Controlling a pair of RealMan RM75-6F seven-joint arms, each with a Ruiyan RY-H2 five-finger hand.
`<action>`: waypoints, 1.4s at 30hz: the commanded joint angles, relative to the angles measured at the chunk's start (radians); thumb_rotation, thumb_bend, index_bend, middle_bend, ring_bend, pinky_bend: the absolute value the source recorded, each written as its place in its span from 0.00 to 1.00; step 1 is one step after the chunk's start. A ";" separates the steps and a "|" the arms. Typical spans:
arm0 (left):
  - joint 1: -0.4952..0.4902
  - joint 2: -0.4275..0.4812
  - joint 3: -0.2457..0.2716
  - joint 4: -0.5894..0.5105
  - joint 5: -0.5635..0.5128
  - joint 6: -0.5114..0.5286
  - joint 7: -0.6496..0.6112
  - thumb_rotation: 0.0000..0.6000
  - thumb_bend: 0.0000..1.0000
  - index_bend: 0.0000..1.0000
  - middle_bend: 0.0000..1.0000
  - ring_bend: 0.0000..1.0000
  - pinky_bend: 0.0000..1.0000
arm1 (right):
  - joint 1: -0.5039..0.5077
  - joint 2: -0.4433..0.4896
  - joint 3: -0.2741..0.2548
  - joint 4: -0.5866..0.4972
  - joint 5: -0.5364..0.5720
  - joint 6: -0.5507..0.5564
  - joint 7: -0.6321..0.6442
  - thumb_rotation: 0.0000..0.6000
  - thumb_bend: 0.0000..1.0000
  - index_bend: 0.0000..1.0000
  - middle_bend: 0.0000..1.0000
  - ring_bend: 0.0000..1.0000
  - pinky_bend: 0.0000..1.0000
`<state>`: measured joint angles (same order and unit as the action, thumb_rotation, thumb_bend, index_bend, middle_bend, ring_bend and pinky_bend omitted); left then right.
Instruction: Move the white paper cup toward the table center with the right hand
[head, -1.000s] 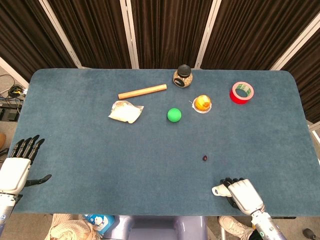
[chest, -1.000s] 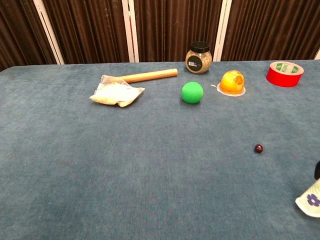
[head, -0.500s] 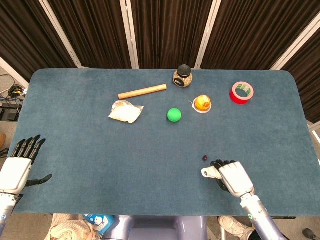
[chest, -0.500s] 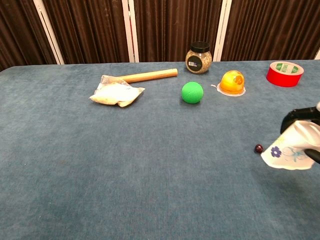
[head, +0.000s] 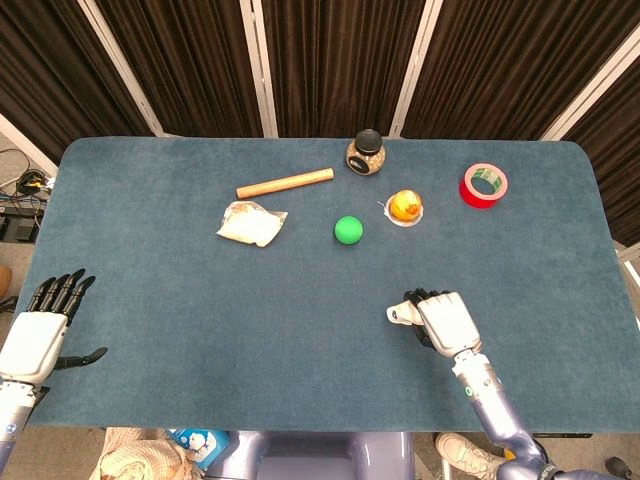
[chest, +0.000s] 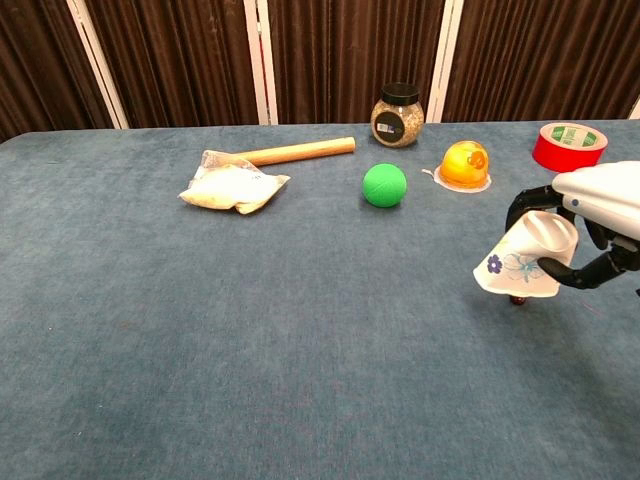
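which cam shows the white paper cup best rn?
Chest view: the white paper cup with blue flower print shows side-on, tilted, held in the right hand. In the head view the hand hides all but a white sliver.

The desk (head: 150, 300) carries a blue cloth surface. Along its far edge stand a glass jar with a black lid (head: 366, 153) and, towards the far right corner, a red tape roll (head: 484, 185). A wooden rod (head: 285, 183) lies left of the jar. A white bag (head: 251, 222), a green ball (head: 348, 229) and an orange domed object (head: 405, 206) lie nearer the centre.
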<state>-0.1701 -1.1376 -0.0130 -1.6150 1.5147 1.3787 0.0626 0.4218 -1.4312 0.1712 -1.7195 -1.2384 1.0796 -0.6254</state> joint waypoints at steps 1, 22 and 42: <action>0.000 0.002 0.000 -0.002 0.000 0.001 -0.002 1.00 0.02 0.00 0.00 0.00 0.02 | 0.013 -0.017 -0.004 0.016 0.017 -0.002 -0.007 1.00 0.53 0.49 0.42 0.50 0.56; 0.001 0.002 0.003 -0.002 0.003 0.006 -0.004 1.00 0.02 0.00 0.00 0.00 0.02 | 0.051 -0.033 -0.049 0.029 0.099 0.036 -0.127 1.00 0.48 0.00 0.03 0.08 0.19; 0.005 -0.002 0.003 0.000 0.007 0.019 -0.005 1.00 0.02 0.00 0.00 0.00 0.02 | -0.078 0.228 -0.212 -0.176 -0.092 0.235 -0.065 1.00 0.42 0.00 0.00 0.00 0.11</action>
<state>-0.1656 -1.1392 -0.0106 -1.6158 1.5218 1.3975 0.0573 0.3838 -1.2536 -0.0089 -1.8838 -1.2753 1.2677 -0.7482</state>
